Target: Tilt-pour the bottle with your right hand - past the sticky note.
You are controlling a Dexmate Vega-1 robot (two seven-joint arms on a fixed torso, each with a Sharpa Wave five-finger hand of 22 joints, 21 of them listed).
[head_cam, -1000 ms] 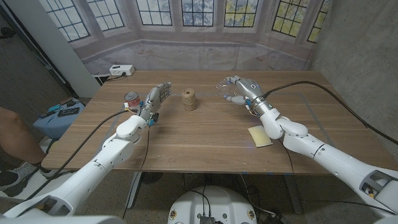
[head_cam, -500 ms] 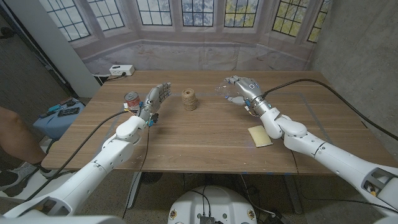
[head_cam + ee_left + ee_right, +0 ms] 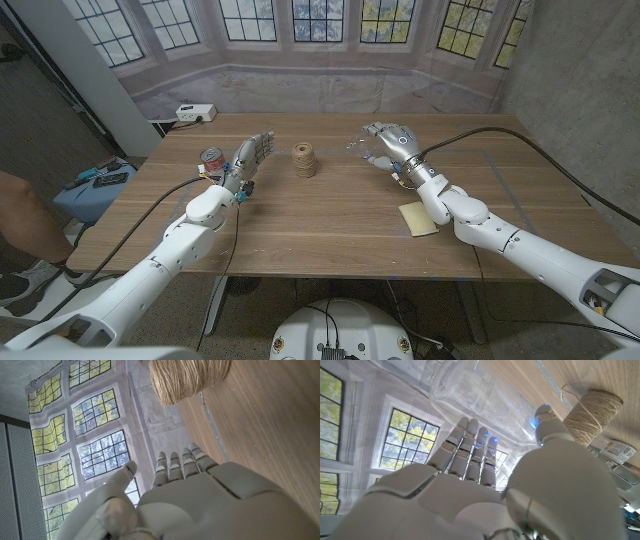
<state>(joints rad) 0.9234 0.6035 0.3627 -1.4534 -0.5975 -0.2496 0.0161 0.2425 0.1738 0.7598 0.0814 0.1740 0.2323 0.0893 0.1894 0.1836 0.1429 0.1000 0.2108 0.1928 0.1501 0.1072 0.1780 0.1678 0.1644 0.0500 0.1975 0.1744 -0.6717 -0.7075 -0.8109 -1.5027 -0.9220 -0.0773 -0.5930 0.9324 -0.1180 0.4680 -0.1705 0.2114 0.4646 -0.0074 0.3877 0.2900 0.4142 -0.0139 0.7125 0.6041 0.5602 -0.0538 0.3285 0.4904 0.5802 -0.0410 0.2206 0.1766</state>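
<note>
1. The wooden table (image 3: 330,220) carries all the things but the bottle.
2. The right hand (image 3: 390,143) grips the clear bottle (image 3: 361,144), lifted and tilted, beyond the sticky note (image 3: 417,218).
3. The left hand (image 3: 250,160) holds nothing, fingers straight and apart, well left of the note.
4. The twine spool (image 3: 305,160) stands left of the bottle, beyond the note.
5. The can (image 3: 211,161) is beside the left hand, far left of the note.
</note>
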